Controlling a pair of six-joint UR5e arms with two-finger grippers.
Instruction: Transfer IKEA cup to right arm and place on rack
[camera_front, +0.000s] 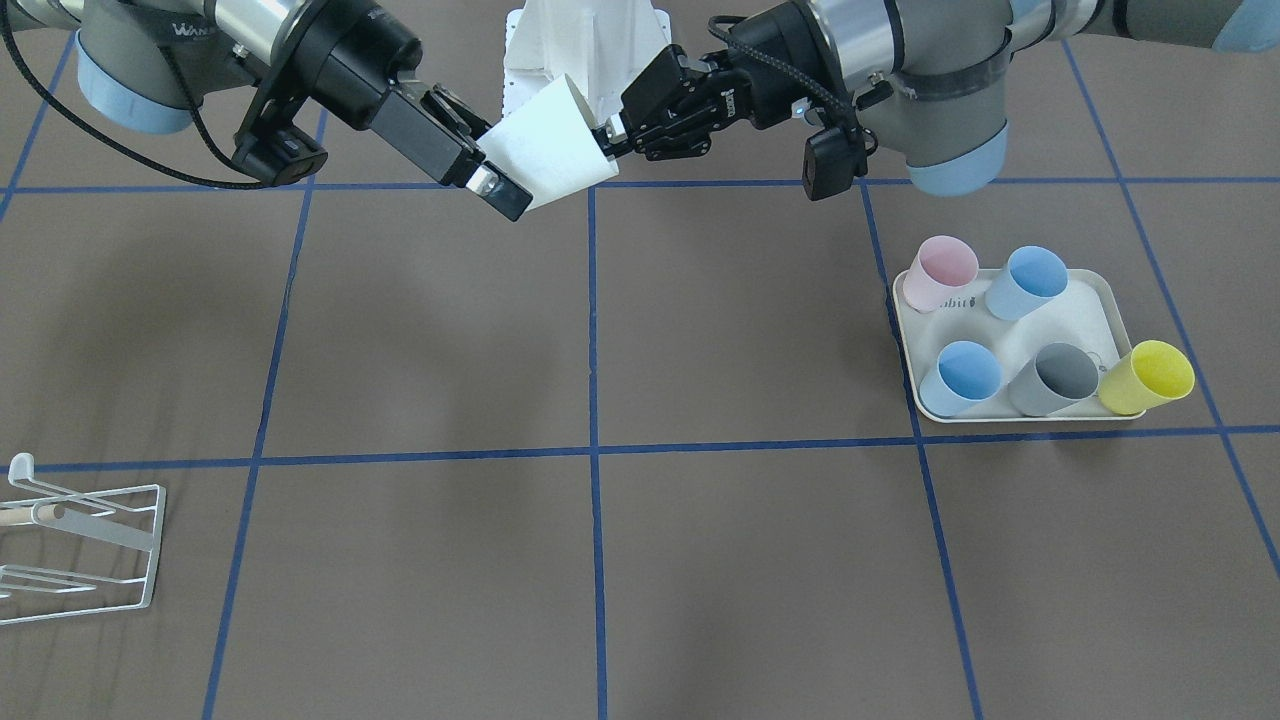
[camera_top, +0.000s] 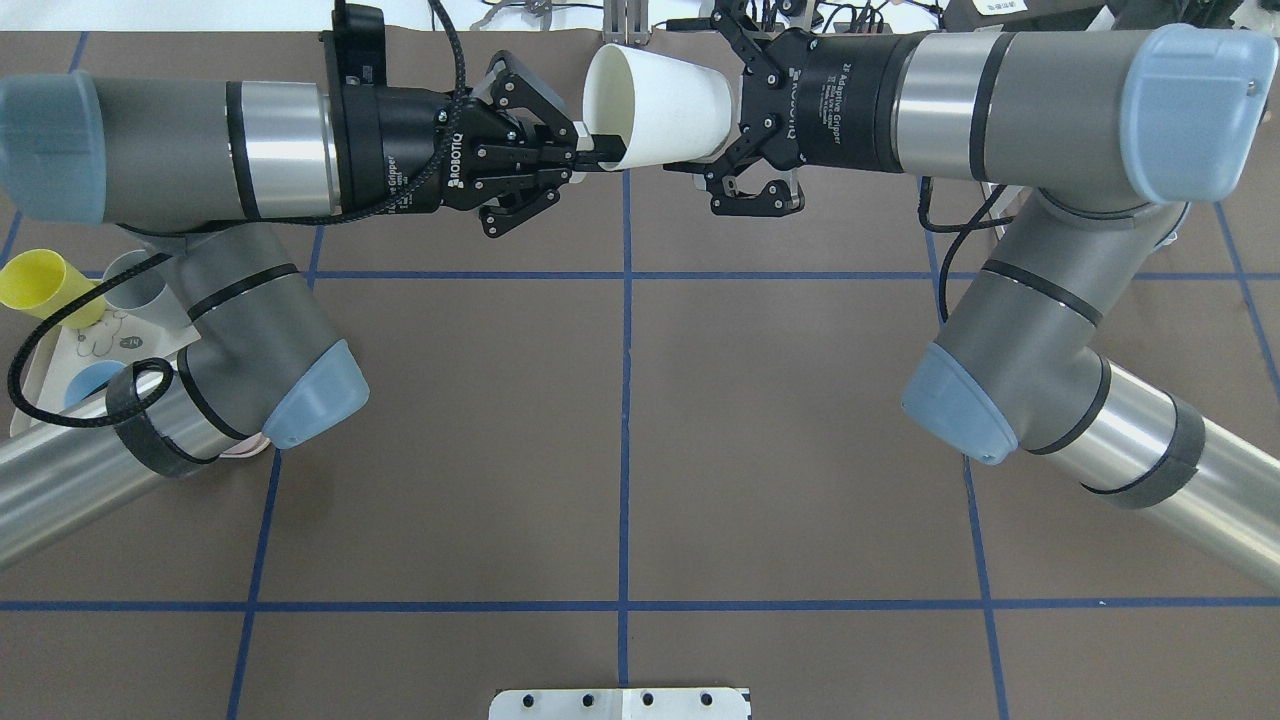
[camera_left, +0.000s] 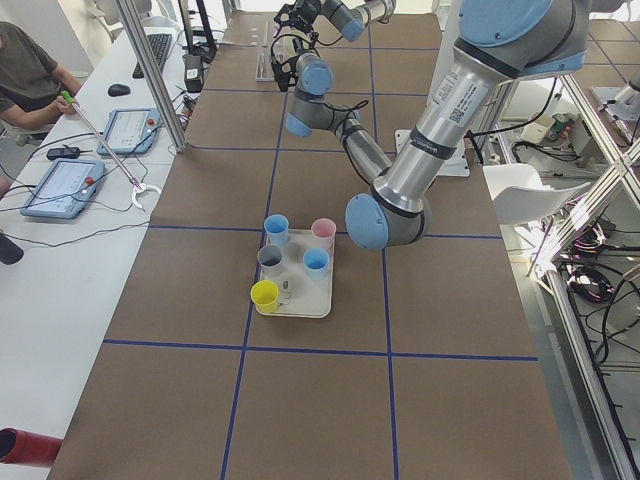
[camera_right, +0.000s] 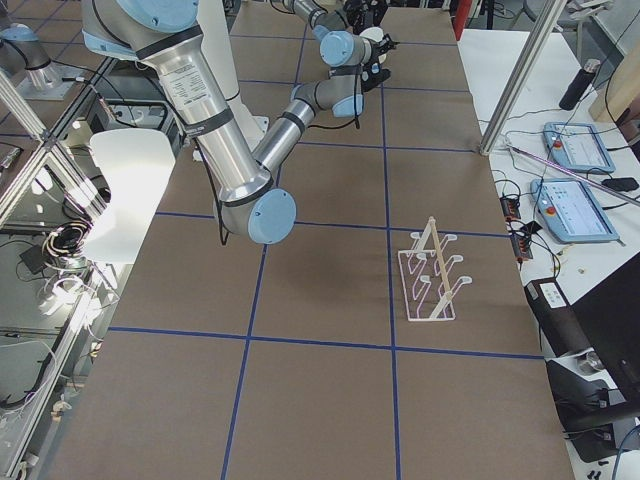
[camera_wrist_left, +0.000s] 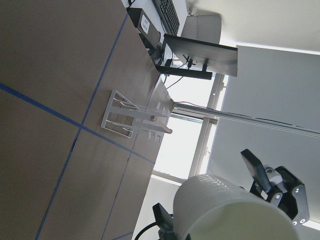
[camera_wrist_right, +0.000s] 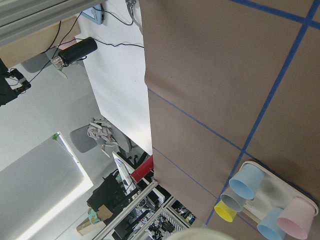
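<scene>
A white IKEA cup (camera_front: 545, 145) hangs on its side above the table, also seen from overhead (camera_top: 665, 105). My left gripper (camera_front: 612, 140), on the arm with the braided cable, is shut on the cup's rim (camera_top: 595, 160). My right gripper (camera_front: 495, 160) has its jaws spread on either side of the cup's base (camera_top: 715, 110). In the left wrist view the cup (camera_wrist_left: 225, 210) shows a small gap to one of the right gripper's fingers (camera_wrist_left: 255, 170). The white wire rack (camera_front: 85, 545) stands empty far out on the right arm's side (camera_right: 432, 280).
A cream tray (camera_front: 905, 330) on the left arm's side holds a pink cup (camera_front: 940, 272), two blue cups (camera_front: 1028, 280) and a grey cup (camera_front: 1055, 378). A yellow cup (camera_front: 1150, 377) sits at its corner. Operators' tables with pendants line the far edge.
</scene>
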